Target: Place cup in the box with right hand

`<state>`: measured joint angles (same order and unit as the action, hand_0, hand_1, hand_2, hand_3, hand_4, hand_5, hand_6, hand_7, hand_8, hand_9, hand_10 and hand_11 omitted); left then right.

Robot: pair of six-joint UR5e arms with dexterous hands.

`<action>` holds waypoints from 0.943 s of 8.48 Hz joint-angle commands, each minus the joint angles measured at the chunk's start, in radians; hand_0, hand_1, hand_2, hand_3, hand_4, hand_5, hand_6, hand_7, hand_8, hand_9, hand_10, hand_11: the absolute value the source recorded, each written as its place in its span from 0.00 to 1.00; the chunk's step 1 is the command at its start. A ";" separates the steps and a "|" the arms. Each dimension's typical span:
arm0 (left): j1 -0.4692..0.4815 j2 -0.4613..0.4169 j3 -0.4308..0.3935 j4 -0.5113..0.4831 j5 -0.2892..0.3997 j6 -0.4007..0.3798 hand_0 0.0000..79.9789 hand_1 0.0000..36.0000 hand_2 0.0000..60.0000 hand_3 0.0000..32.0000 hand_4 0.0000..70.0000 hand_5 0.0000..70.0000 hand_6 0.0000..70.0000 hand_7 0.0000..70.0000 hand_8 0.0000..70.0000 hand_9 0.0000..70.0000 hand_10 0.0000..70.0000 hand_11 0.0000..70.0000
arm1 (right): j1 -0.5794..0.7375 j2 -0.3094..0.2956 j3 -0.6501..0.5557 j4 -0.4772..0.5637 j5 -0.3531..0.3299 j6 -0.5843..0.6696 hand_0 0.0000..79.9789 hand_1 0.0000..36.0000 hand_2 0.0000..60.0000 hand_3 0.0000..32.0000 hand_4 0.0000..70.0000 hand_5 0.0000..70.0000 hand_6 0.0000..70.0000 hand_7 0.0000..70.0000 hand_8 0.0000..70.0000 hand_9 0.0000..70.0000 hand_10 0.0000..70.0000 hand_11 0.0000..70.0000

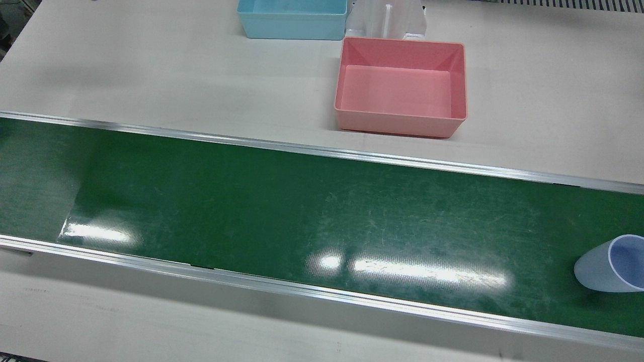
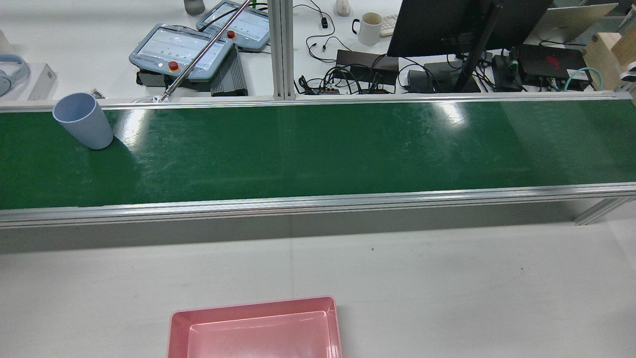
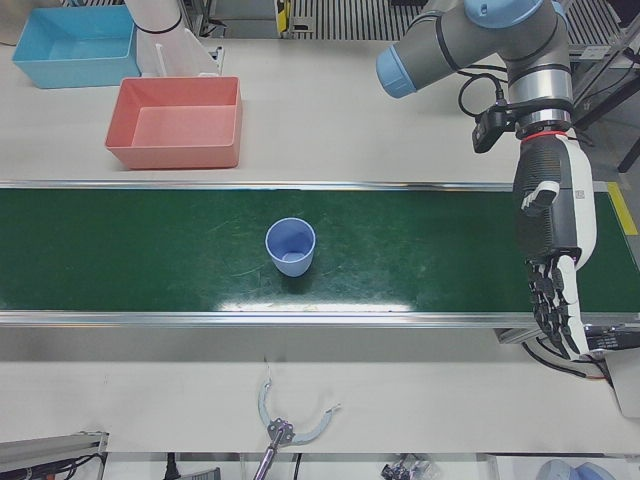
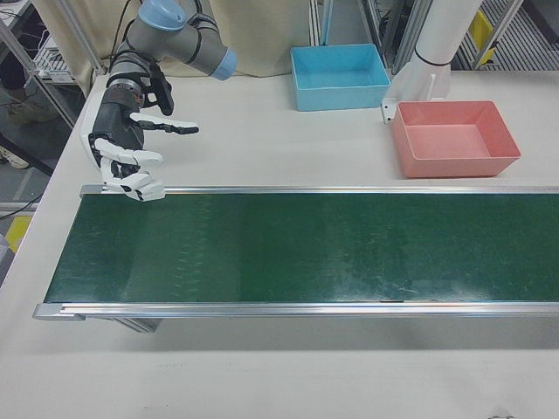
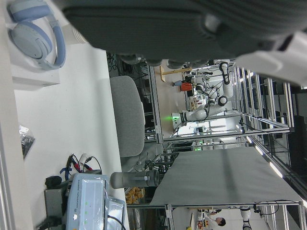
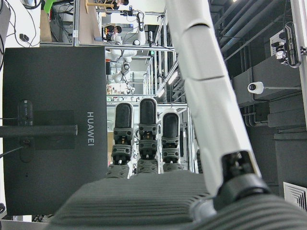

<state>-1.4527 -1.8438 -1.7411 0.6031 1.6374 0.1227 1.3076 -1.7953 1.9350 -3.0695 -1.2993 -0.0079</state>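
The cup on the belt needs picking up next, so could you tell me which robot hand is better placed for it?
Left, by position: the cup stands on the belt half where the left robot hand hangs open. The right robot hand waits at the opposite end.

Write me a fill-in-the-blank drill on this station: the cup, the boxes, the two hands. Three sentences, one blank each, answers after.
1. The cup stands upright on the ____ belt.
2. The box nearest the belt is the pink box; behind it sits the ____ box.
3. The right hand and the left hand both hold ____.

Answers: green; blue; nothing
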 commanded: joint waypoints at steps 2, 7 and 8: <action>0.000 0.000 0.000 -0.002 -0.001 0.000 0.00 0.00 0.00 0.00 0.00 0.00 0.00 0.00 0.00 0.00 0.00 0.00 | -0.001 0.001 -0.013 0.002 0.002 0.003 1.00 0.76 0.00 0.00 0.33 0.21 0.22 0.77 0.42 0.54 0.34 0.52; 0.000 0.000 0.000 0.000 0.001 0.000 0.00 0.00 0.00 0.00 0.00 0.00 0.00 0.00 0.00 0.00 0.00 0.00 | -0.002 0.001 -0.014 0.003 0.002 0.003 1.00 0.76 0.00 0.00 0.36 0.21 0.23 0.80 0.43 0.56 0.35 0.54; 0.000 0.000 0.000 0.000 0.001 0.000 0.00 0.00 0.00 0.00 0.00 0.00 0.00 0.00 0.00 0.00 0.00 0.00 | -0.002 0.001 -0.014 0.002 0.002 0.005 1.00 0.76 0.00 0.00 0.35 0.21 0.23 0.79 0.43 0.55 0.34 0.53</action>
<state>-1.4527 -1.8438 -1.7411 0.6018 1.6372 0.1227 1.3057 -1.7948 1.9215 -3.0665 -1.2978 -0.0046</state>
